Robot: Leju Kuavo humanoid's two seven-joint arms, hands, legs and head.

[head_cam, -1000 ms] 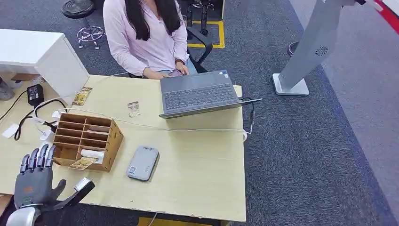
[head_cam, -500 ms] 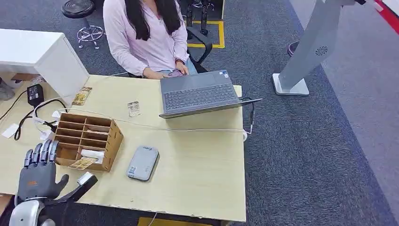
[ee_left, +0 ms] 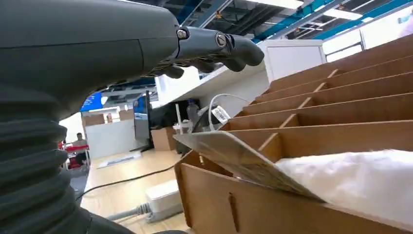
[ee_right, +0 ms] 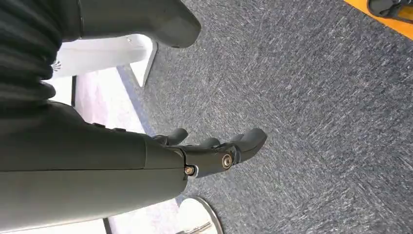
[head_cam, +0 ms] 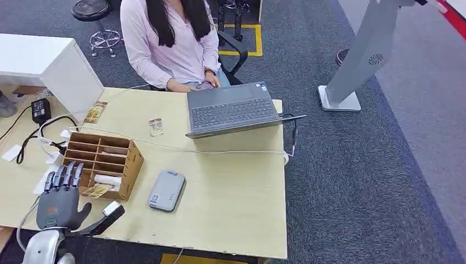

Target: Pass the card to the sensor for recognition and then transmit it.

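bare desk lies between the grey sensor [head_cam: 166,190] and laptop [head_cam: 233,110], crossed by a white cable [head_cam: 231,151]

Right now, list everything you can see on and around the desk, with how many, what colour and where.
desk: one, light wood, centre
organizer: one, brown wooden, slotted, desk's left
card: one, patterned tan, sticking out of the organizer's front slot
sensor: one, grey, flat, right of the organizer
laptop: one, grey, open, far edge
small cards: two, far side of the desk
cables: white and black, across the desk
white box: one, far left
stool: one, black, behind
person: one, pink shirt, seated at the laptop
left hand: dark, fingers apart, by the organizer
right hand: dark, above grey carpet
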